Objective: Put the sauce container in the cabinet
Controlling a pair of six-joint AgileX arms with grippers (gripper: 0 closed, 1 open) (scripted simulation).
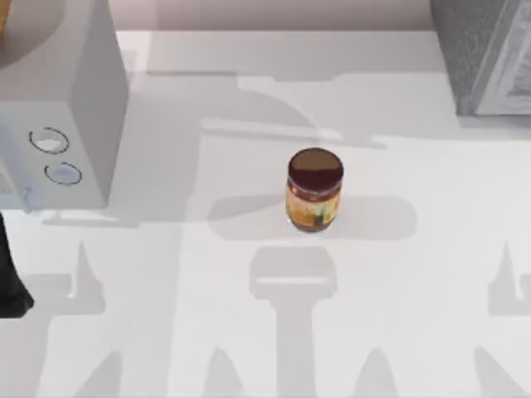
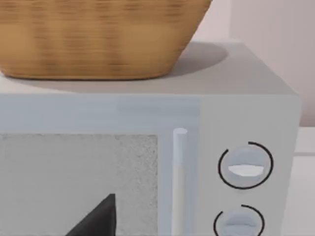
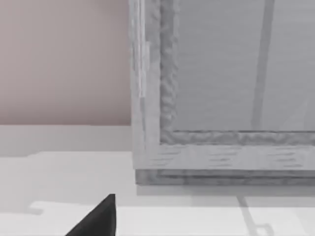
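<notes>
The sauce container (image 1: 314, 189), a small glass jar with a dark maroon lid and an orange-yellow label, stands upright near the middle of the white table, with no gripper touching it. The grey cabinet (image 1: 485, 54) stands at the table's far right corner; the right wrist view faces its front (image 3: 221, 98) from close by. A dark edge of my left arm (image 1: 10, 274) shows at the left border of the top view. A dark tip of my left gripper (image 2: 96, 221) points at the microwave. A dark tip of my right gripper (image 3: 96, 219) hovers over the table before the cabinet.
A pale microwave (image 1: 58, 99) with two round knobs (image 2: 245, 165) stands at the far left, with a wicker basket (image 2: 93, 34) on top of it. Arm shadows lie across the bare white table (image 1: 415, 332) around the jar.
</notes>
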